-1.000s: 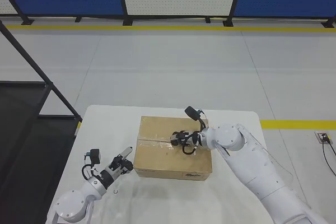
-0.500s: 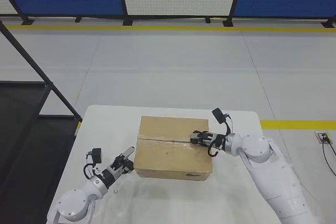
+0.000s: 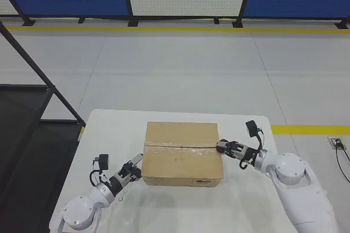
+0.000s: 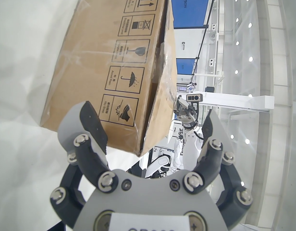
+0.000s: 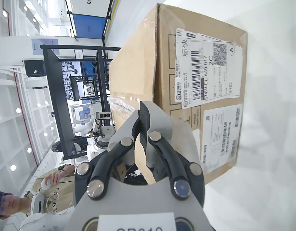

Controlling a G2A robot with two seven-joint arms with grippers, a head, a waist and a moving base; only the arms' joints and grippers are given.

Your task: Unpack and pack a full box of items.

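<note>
While the cardboard box (image 3: 182,152) sits closed in the middle of the white surface (image 3: 116,125), its top flaps meeting along a taped seam, we see the left claw (image 3: 135,165) spread wide just beside the box's left end, gripping nothing. The right claw (image 3: 220,147) sits at the box's right end by the seam, its fingers pressed together; we cannot tell whether they pinch anything.

- The box (image 3: 182,153) stands on the table (image 3: 116,125), near its centre.
- The left gripper (image 3: 135,165) is just beside the box's left end, near its front corner.
- The right gripper (image 3: 221,146) is at the box's right end, level with its top edge.
- A rack (image 3: 23,116) stands left of the table.
</note>
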